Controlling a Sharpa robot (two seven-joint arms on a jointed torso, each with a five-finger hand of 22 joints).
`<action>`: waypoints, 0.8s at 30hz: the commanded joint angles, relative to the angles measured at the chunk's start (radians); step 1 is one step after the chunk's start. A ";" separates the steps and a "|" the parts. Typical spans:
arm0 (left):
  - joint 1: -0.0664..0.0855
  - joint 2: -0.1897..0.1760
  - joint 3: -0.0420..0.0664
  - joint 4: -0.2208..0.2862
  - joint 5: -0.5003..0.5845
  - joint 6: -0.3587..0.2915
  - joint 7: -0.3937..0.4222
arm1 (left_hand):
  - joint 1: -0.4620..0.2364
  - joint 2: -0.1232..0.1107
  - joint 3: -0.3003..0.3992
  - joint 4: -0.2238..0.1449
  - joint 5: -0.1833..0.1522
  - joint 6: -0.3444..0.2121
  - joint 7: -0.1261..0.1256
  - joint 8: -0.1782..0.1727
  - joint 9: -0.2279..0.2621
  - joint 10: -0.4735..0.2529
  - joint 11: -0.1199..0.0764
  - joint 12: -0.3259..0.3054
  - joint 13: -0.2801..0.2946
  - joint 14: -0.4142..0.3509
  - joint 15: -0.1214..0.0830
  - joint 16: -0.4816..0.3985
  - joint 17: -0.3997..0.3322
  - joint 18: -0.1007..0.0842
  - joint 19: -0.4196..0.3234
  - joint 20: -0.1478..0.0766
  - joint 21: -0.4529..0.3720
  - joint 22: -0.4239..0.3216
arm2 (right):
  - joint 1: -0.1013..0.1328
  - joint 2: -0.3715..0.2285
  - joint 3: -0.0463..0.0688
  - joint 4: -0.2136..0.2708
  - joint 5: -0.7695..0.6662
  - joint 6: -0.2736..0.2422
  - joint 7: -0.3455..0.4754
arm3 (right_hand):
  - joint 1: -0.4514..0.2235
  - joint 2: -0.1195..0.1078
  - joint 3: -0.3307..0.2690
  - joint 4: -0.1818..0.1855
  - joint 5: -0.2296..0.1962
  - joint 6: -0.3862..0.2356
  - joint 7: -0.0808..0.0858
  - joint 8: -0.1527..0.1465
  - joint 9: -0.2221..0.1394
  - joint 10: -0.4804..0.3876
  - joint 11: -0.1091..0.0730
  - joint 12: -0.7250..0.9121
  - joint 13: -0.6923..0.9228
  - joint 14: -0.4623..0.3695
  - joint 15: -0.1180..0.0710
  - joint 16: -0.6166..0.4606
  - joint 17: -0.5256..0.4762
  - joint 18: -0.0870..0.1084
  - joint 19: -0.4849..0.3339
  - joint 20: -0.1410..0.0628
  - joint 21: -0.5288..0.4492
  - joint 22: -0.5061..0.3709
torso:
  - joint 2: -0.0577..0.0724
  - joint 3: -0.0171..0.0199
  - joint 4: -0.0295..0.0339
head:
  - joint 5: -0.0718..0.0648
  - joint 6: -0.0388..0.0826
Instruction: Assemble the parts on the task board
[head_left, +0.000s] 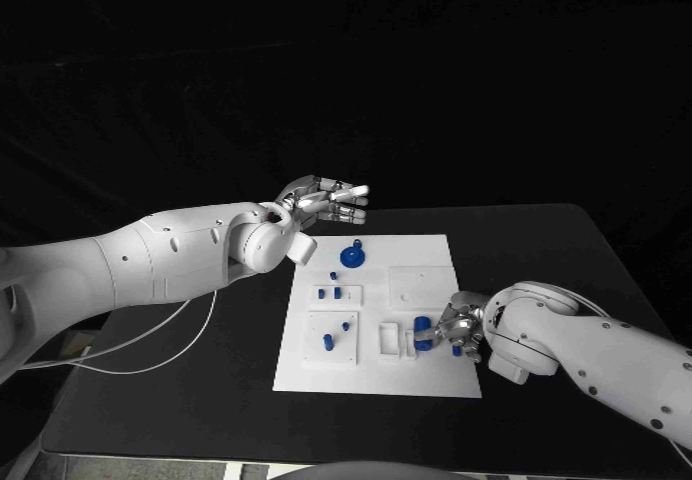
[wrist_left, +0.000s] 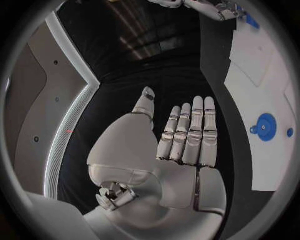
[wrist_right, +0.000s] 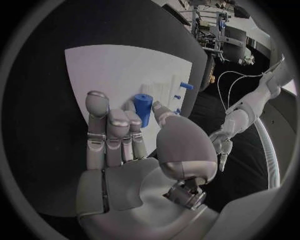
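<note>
The white task board (head_left: 421, 258) lies in the middle of the black table. My right hand (head_left: 464, 326) is well above its near right part and pinches an upright blue cylinder (wrist_right: 143, 108) between thumb and fingers. My left hand (head_left: 323, 201) hovers open with flat, straight fingers beyond the board's far left corner, holding nothing. A round blue disc (head_left: 352, 259) with a small blue peg (head_left: 356, 243) beside it sits at the board's far left. Small blue pegs (head_left: 330, 293) stand in the left-hand blocks, and another blue piece (head_left: 421, 331) lies just left of my right hand.
A white cable (head_left: 159, 345) loops over the table's left side under my left arm. Raised white blocks (head_left: 389, 338) stand on the board's near half. The left wrist view has the blue disc (wrist_left: 265, 126) and the board's edge (wrist_left: 256, 55).
</note>
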 joint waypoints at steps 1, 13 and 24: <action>0.001 0.001 0.001 0.003 -0.007 0.021 -0.003 | 0.006 -0.009 0.001 0.009 -0.004 -0.017 0.001 -0.002 -0.002 -0.004 0.003 0.003 0.001 0.003 0.001 -0.003 -0.001 0.015 0.003 0.002 0.003 -0.002 | -0.009 0.005 -0.009 -0.014 -0.053 -0.016 -0.007 | 0.002 -0.009 -0.001 0.008 -0.001 -0.009 0.001 -0.006 -0.007 0.005 -0.001 0.001 0.002 0.007 0.001 -0.005 0.001 0.018 0.043 0.008 -0.004 0.002 | 0.000 0.0008 -0.0006 | 0.001 -0.001; 0.001 0.003 0.001 0.003 -0.011 0.024 -0.015 | 0.004 -0.021 0.012 0.027 -0.004 -0.033 0.004 -0.002 -0.002 -0.012 0.012 0.003 0.001 -0.001 0.004 -0.003 -0.001 0.017 0.002 0.005 0.003 -0.003 | -0.003 0.033 -0.013 -0.047 -0.063 -0.005 -0.004 | -0.004 -0.022 0.002 0.032 -0.002 -0.015 0.002 -0.006 -0.008 0.003 0.000 -0.003 0.003 0.007 0.002 -0.007 0.002 0.018 0.043 0.008 -0.007 0.008 | 0.001 0.0017 0.0000 | 0.000 -0.004; 0.001 0.004 0.001 0.002 -0.031 0.021 -0.032 | 0.006 -0.045 0.029 0.062 -0.004 -0.047 0.004 -0.002 -0.003 -0.015 0.016 0.003 0.001 -0.001 0.005 -0.003 -0.002 0.020 0.004 0.006 0.004 -0.003 | 0.000 0.056 -0.032 -0.084 -0.061 0.021 0.000 | 0.008 -0.015 0.005 0.006 0.036 -0.018 0.003 -0.006 -0.008 -0.001 0.000 -0.006 0.002 0.007 0.003 -0.009 0.001 0.018 0.042 0.009 -0.012 0.011 | 0.001 0.0015 -0.0014 | 0.001 -0.009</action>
